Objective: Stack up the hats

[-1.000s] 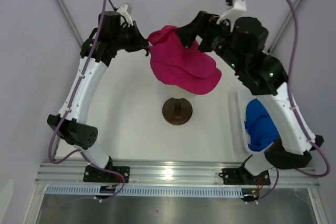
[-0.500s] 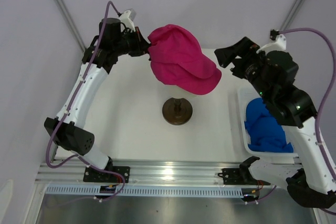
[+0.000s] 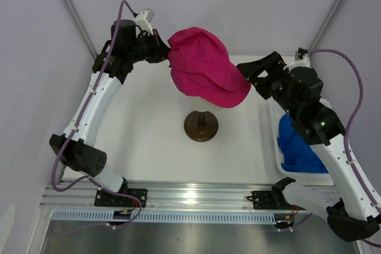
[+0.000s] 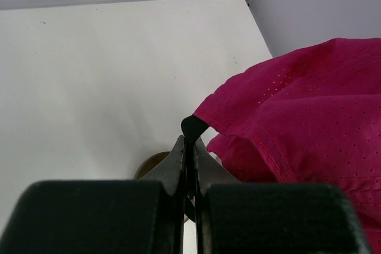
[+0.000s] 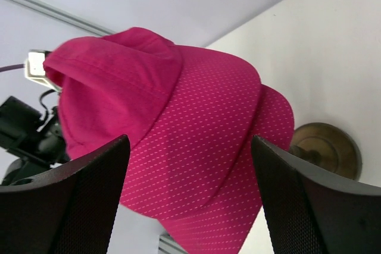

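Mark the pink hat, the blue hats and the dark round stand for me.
pink hat [image 3: 202,66], top view, on its crown.
blue hats [image 3: 293,144], top view, on the visible fabric.
dark round stand [image 3: 200,127], top view, on its base disc.

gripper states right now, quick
left gripper: closed on the rear edge of the magenta-pink fabric baseball cap
right gripper: open, holding nothing

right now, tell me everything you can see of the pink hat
The pink hat is a magenta baseball cap of soft fabric dotted with tiny perforations, with stitched seams and a curved brim facing the right arm. It is held up above the dark round stand, crown slightly crumpled. The left gripper is shut on a small dark tab at its rear edge. The open right gripper sits beside the brim; contact cannot be told.
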Available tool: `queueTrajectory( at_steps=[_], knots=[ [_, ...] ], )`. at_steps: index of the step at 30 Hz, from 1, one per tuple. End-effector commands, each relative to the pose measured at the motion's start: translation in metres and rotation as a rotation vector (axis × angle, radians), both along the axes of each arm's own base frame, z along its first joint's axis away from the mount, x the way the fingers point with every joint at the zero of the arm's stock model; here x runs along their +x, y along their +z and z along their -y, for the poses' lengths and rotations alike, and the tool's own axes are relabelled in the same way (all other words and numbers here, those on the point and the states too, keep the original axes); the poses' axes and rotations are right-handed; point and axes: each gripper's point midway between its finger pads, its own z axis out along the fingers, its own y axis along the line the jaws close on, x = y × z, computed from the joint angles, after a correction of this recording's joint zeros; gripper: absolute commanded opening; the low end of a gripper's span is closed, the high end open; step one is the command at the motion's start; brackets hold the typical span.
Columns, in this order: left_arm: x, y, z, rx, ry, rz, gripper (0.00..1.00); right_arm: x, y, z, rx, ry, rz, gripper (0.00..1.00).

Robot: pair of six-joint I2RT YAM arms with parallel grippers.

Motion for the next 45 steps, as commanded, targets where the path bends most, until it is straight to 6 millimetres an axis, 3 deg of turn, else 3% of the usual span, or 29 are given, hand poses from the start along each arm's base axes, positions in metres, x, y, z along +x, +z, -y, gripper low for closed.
queueTrajectory(
  at_steps=[1, 4, 7, 13, 14, 21, 25, 35, 41, 44, 45],
  knots=[
    [-0.008, 0.024, -0.004, -0.014, -0.019, 0.082, 0.01, -0.005, 0.03, 0.007, 0.067, -0.022, 0.079, 0.84],
    [-0.009, 0.021, -0.005, -0.009, -0.013, 0.079, 0.01, -0.007, 0.042, 0.016, 0.078, -0.052, 0.108, 0.83],
    [-0.01, 0.021, -0.005, -0.011, -0.013, 0.08, 0.01, -0.009, 0.042, 0.013, 0.105, -0.032, 0.099, 0.83],
    [-0.015, 0.007, -0.003, -0.017, -0.033, 0.055, 0.01, -0.007, 0.018, 0.001, 0.121, 0.007, 0.033, 0.84],
    [-0.017, -0.002, -0.003, -0.011, -0.043, 0.047, 0.01, -0.008, 0.017, 0.001, 0.126, 0.01, 0.031, 0.84],
    [-0.036, -0.012, -0.008, 0.027, -0.084, 0.11, 0.01, -0.007, 0.008, -0.004, 0.124, 0.027, 0.004, 0.84],
    [-0.044, -0.008, -0.012, 0.022, -0.078, 0.166, 0.01, -0.007, 0.001, -0.008, 0.136, 0.041, -0.014, 0.84],
    [-0.039, -0.016, -0.005, -0.002, -0.1, 0.142, 0.01, -0.002, -0.01, -0.016, 0.203, 0.056, -0.031, 0.74],
    [-0.035, -0.027, -0.001, -0.005, -0.109, 0.115, 0.01, 0.0, -0.004, -0.012, 0.252, 0.026, 0.01, 0.58],
    [-0.032, -0.031, -0.003, 0.004, -0.1, 0.106, 0.01, 0.0, 0.004, -0.009, 0.253, 0.015, 0.046, 0.38],
    [-0.031, -0.032, -0.003, 0.009, -0.094, 0.107, 0.01, 0.0, 0.006, -0.008, 0.249, 0.015, 0.056, 0.25]
  ],
)
